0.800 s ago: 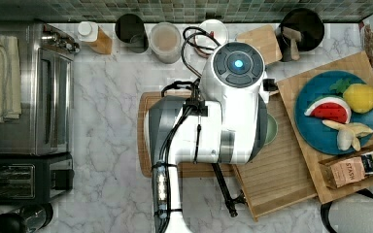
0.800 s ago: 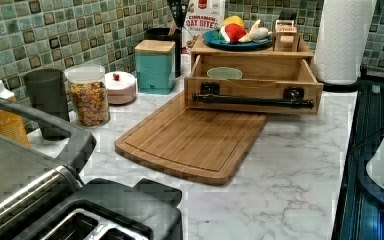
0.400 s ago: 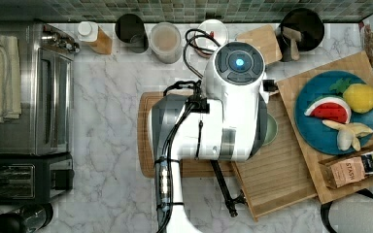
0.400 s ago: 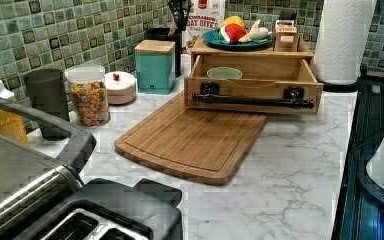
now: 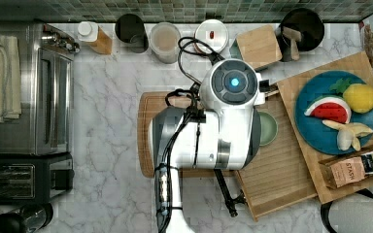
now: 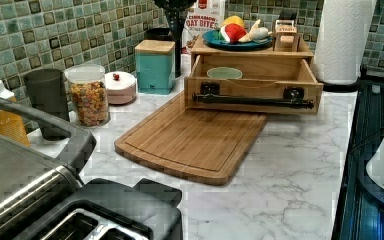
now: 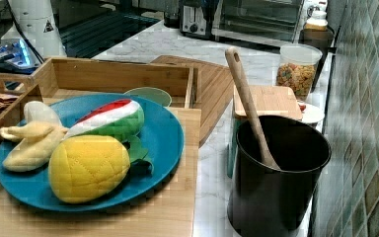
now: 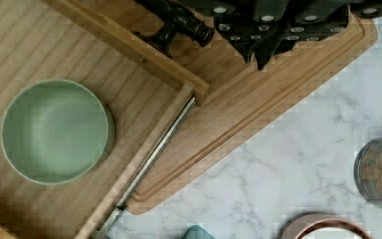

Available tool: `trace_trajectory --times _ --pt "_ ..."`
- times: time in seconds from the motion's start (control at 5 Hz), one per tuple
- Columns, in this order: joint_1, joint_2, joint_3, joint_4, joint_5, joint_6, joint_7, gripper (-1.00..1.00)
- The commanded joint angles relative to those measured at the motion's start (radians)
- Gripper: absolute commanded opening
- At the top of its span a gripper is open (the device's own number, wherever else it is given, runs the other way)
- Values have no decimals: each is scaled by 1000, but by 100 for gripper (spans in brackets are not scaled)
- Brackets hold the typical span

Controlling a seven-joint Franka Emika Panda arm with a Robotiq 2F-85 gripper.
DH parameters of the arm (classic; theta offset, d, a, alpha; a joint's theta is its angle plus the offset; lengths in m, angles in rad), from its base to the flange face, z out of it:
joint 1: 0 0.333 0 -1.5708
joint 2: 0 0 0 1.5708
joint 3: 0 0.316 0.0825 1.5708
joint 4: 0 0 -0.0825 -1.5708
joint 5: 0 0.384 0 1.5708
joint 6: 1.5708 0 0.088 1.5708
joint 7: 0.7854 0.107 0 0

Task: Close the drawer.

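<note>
Marble counter [image 6: 290,165] unchanged; drawer [image 6: 254,85] still fully open, green bowl [image 8: 54,130] inside. Arm [image 5: 223,126] shifts slightly; gripper [image 8: 278,30] near handle [image 6: 252,100], claw state indeterminable. Closing not begun.

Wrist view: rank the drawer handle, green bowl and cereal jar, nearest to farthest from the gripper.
From the gripper:
1. Drawer handle, its end right alongside.
2. Green bowl inside the drawer and cereal jar on the counter, on opposite sides: too close to call.
</note>
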Motion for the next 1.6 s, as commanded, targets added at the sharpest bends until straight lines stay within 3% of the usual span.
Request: trace_trajectory --times 0.2,0.4,0.6,0.8,1.0,1.4,1.6 --pt "90 -137 88 -198 -12 134 -86 -100" --pt "109 -189 115 -295 -27 209 -92 -100" --pt "97 -215 119 -344 25 202 -255 -100" --pt "259 -268 -58 -484 -15 331 -420 -100" --pt "200 -262 -16 -529 -64 337 -527 -100" --pt "220 -202 -32 -551 -81 318 -584 -100" --pt "232 -228 -41 -614 -80 345 -596 -100"
